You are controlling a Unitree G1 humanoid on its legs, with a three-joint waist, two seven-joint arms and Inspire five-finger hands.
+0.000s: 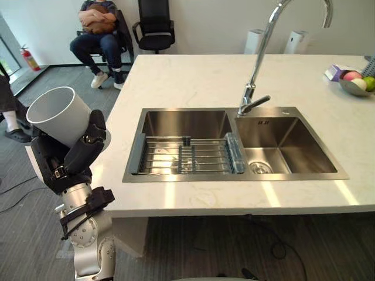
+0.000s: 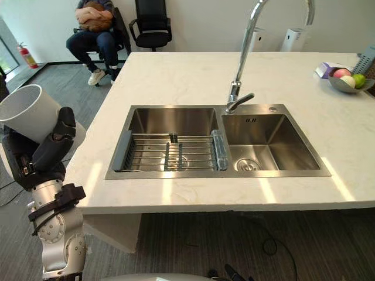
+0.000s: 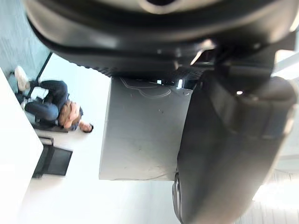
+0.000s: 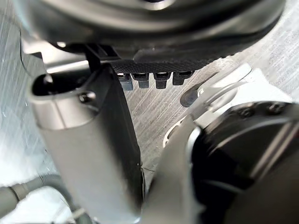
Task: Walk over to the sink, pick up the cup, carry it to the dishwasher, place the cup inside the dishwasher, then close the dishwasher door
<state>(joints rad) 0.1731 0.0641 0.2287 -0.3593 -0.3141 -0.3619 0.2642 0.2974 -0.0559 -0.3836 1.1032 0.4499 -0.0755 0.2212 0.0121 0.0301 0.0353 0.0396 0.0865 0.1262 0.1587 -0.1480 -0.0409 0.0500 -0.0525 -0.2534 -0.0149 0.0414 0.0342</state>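
Left eye view shows the left hand (image 1: 82, 155) wrapped round the white cup (image 1: 58, 116), held up just past the desk's (image 1: 193, 76) left edge, probably ready for carrying to the dishwasher.

The room around me is brightly and evenly lit. Pale bands of light lie across the near edge of the countertop (image 1: 176, 196). The faucet (image 1: 250, 93) and steel sink (image 1: 281, 137) give soft glints. The floor (image 1: 234, 246) beneath lies in shade. Close up, my left hand (image 3: 224, 154) and the cup (image 3: 145, 130) look dark against a washed-out white wall (image 3: 93, 200).
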